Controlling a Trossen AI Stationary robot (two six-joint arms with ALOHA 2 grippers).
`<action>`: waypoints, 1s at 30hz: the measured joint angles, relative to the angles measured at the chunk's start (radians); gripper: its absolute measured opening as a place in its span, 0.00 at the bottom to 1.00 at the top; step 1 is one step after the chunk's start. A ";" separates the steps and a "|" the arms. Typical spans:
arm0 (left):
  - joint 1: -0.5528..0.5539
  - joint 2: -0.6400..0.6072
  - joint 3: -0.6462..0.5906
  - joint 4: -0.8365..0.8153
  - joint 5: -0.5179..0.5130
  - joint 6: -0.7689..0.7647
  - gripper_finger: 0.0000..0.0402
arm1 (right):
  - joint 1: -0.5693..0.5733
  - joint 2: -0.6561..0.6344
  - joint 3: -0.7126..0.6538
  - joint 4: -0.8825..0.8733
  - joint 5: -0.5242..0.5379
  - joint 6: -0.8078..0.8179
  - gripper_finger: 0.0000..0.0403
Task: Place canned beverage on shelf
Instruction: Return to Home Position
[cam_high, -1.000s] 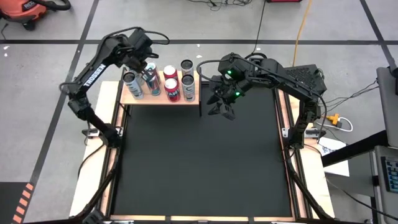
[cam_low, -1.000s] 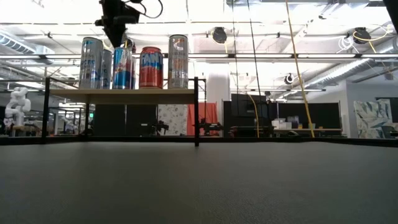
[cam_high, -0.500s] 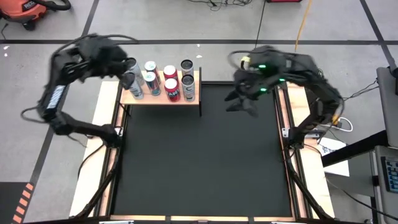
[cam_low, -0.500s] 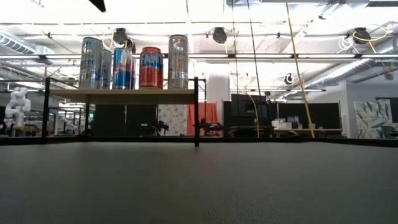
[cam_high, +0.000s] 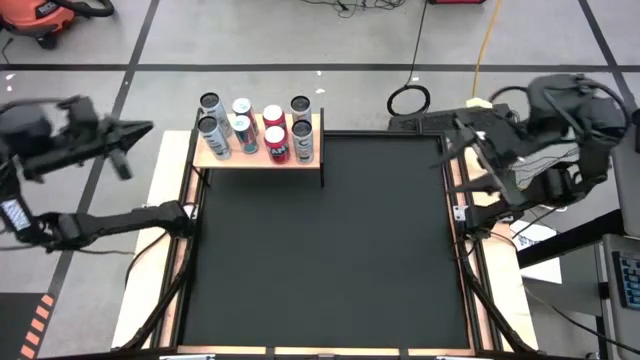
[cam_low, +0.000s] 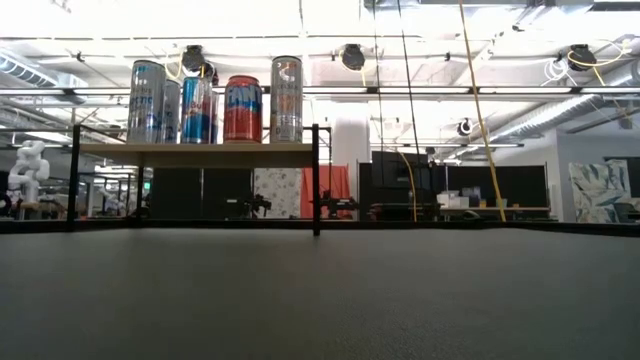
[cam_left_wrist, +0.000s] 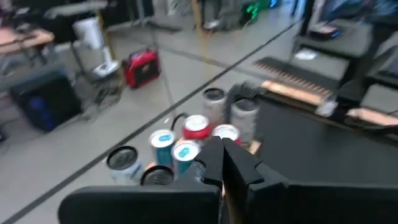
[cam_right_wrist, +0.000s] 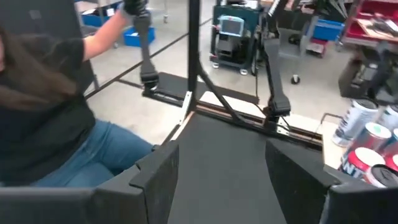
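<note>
The shelf (cam_high: 258, 157), a pale wood board on thin black legs, stands at the far left of the black mat (cam_high: 320, 250). Several canned beverages (cam_high: 272, 130) stand upright on it in two rows, silver, blue and red; the low view shows these cans (cam_low: 243, 108) on the board (cam_low: 195, 153). My left gripper (cam_high: 143, 128) is shut, raised beyond the table's left edge and pointing toward the shelf; its wrist view shows the shut fingers (cam_left_wrist: 222, 155) with the cans (cam_left_wrist: 186, 137) beyond. My right gripper (cam_high: 462, 166) is open and raised over the table's right edge, with nothing between its fingers (cam_right_wrist: 158, 171).
A person in a dark top and jeans (cam_right_wrist: 56, 118) sits beyond the table in the right wrist view. Wooden strips (cam_high: 180, 200) edge the mat. A red vacuum (cam_high: 45, 15) and cables lie on the floor behind the table.
My left gripper has drawn back from over the cans, up and out past the table's left edge, tipping from pointing down to nearly level. My right gripper has swung from beside the shelf up toward the table's right edge. The cans have stayed where they were.
</note>
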 joint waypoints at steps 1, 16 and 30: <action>0.000 -0.028 -0.012 0.007 0.017 0.000 0.00 | 0.012 -0.020 -0.018 0.000 0.000 -0.011 0.54; 0.002 -0.440 -0.429 0.241 0.026 0.000 0.00 | 0.074 -0.463 -0.755 0.301 -0.233 -0.047 0.54; 0.002 -0.687 -1.003 0.586 0.050 0.038 0.00 | 0.073 -0.897 -1.542 0.885 -0.123 0.089 0.54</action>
